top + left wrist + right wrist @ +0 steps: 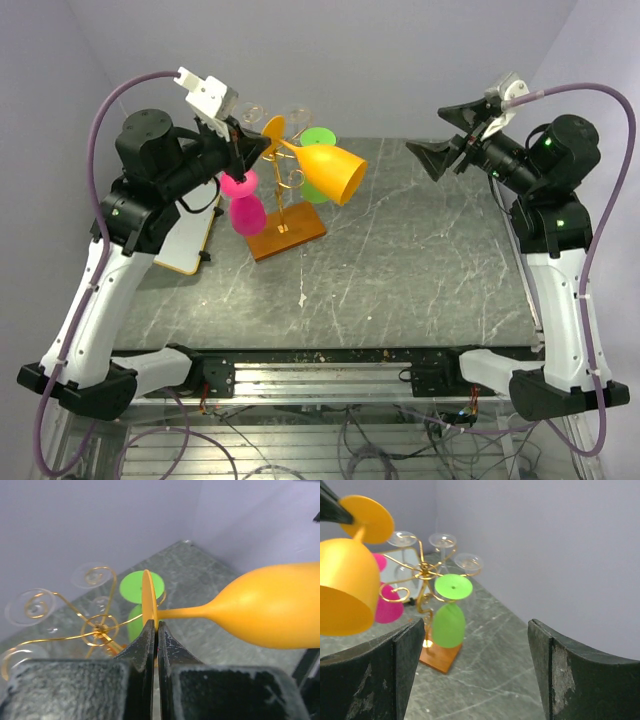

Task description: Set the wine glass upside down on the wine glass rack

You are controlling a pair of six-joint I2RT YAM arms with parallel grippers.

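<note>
The orange wine glass (332, 172) hangs in the air beside the top of the wine glass rack (285, 195), lying almost level with its bowl pointing right. My left gripper (262, 147) is shut on the rim of its round foot. In the left wrist view the gripper (155, 625) pinches the foot disc edge-on, with the orange wine glass's bowl (270, 605) off to the right. The gold wire rack (97, 630) stands just behind. My right gripper (425, 130) is open and empty, well to the right of the glass (345, 585). Its jaws stand wide apart around the gripper's middle (475, 625).
A pink glass (246, 210), a green glass (449, 622) and clear glasses (442, 541) hang upside down on the rack, which stands on an orange-brown wooden base (288, 232). A white board (190, 235) lies at the table's left edge.
</note>
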